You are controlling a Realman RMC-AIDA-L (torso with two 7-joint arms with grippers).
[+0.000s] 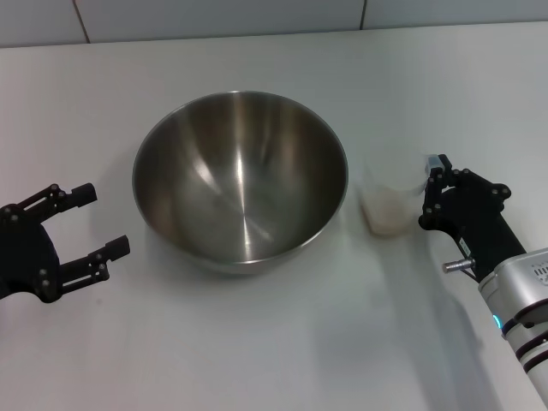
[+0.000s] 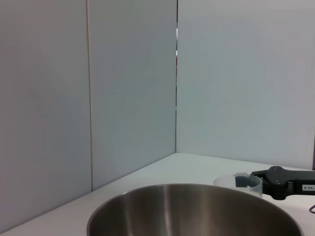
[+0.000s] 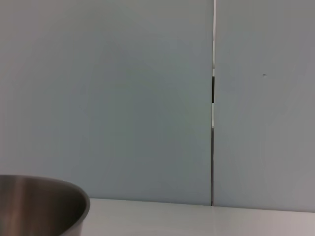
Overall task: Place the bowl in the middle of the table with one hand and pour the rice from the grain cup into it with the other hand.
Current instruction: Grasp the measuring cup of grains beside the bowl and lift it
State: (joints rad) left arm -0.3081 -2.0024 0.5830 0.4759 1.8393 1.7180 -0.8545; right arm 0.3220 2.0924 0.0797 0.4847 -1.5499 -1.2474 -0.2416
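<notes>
The stainless-steel bowl (image 1: pixel 240 180) stands upright in the middle of the white table (image 1: pixel 282 342). It also shows in the left wrist view (image 2: pixel 197 211) and the right wrist view (image 3: pixel 39 204). The clear grain cup (image 1: pixel 387 193) stands upright just right of the bowl, with a low layer of rice (image 1: pixel 387 219) in its bottom. My right gripper (image 1: pixel 431 193) is closed on the cup's right wall. My left gripper (image 1: pixel 104 220) is open and empty, left of the bowl and apart from it. The left wrist view shows the cup (image 2: pixel 236 181) with the right gripper beside it.
Grey-white wall panels (image 1: pixel 257 17) stand along the table's far edge. Bare tabletop lies in front of the bowl and behind it.
</notes>
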